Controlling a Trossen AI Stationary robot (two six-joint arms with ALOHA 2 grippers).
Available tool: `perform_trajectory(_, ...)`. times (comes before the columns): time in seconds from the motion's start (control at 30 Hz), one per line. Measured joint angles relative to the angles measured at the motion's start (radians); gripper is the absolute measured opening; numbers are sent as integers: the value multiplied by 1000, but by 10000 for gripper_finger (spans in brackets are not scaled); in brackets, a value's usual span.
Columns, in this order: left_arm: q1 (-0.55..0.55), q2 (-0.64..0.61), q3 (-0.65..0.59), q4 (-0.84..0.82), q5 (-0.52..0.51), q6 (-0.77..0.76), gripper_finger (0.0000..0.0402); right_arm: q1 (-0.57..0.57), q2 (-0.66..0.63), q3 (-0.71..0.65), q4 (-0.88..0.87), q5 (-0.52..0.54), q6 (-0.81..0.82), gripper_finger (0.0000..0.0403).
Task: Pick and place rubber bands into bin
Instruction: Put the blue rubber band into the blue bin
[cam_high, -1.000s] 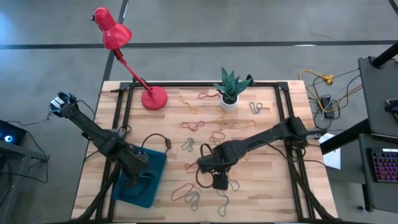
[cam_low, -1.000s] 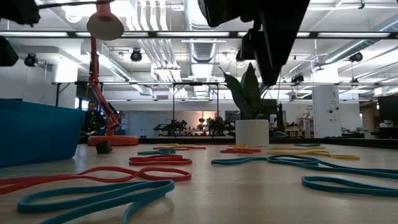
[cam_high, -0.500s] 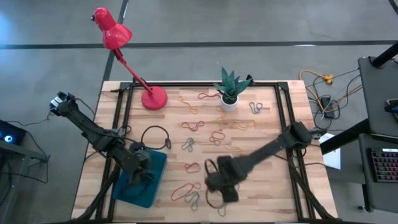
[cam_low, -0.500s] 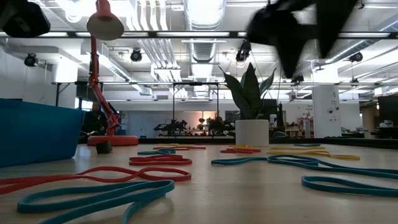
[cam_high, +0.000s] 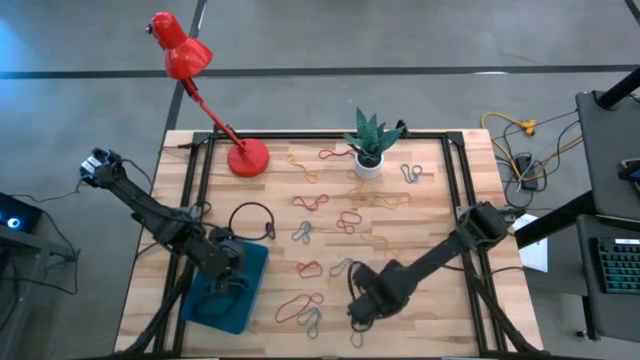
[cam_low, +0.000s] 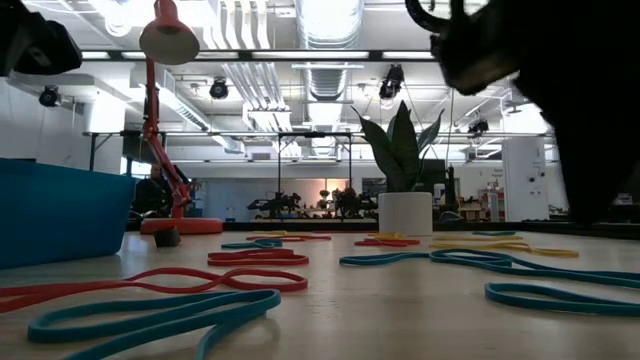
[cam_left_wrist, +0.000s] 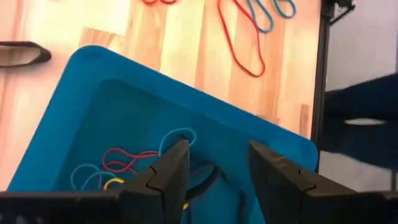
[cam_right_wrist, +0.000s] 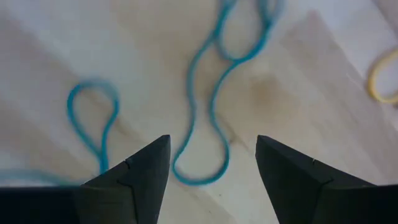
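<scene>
Rubber bands in red, yellow, green and grey-blue lie scattered flat over the wooden table, among them a red loop (cam_high: 298, 306) near the front edge. The teal bin (cam_high: 235, 310) stands at the front left with a few bands (cam_left_wrist: 124, 163) on its floor. My left gripper (cam_left_wrist: 216, 180) hovers open over the bin's inside, holding nothing. My right gripper (cam_right_wrist: 212, 171) points down, open, just above the table near the front edge (cam_high: 363, 306). A grey-blue band (cam_right_wrist: 202, 124) lies on the wood between and beyond its fingers, untouched.
A red desk lamp (cam_high: 247, 158) stands at the back left and a white plant pot (cam_high: 368, 165) at the back middle. A black cable loop (cam_high: 250, 218) lies beside the bin. Black frame rails (cam_high: 455, 180) run along the table's sides.
My right gripper has swung toward the table's near edge and come down close to the wood, rolling about its own axis as it went. It has stayed open. The bands on the table lie as before.
</scene>
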Motion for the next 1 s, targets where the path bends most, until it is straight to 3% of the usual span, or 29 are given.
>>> perform_trajectory(0.17,33,0,0,1,1,-3,146,-71,-32,-74,78,-80,95,224)
perform_trajectory(0.33,49,0,0,-1,2,-3,146,-149,-83,-217,341,-246,76,224)
perform_trajectory(0.63,49,0,0,0,3,-4,146,-166,-123,-323,360,-239,110,224)
perform_trajectory(0.87,50,0,-1,0,3,1,146,-160,-96,-274,358,-168,108,207)
perform_trajectory(1.0,50,0,-1,-1,3,1,146,-156,-48,-208,351,-157,-1,192)
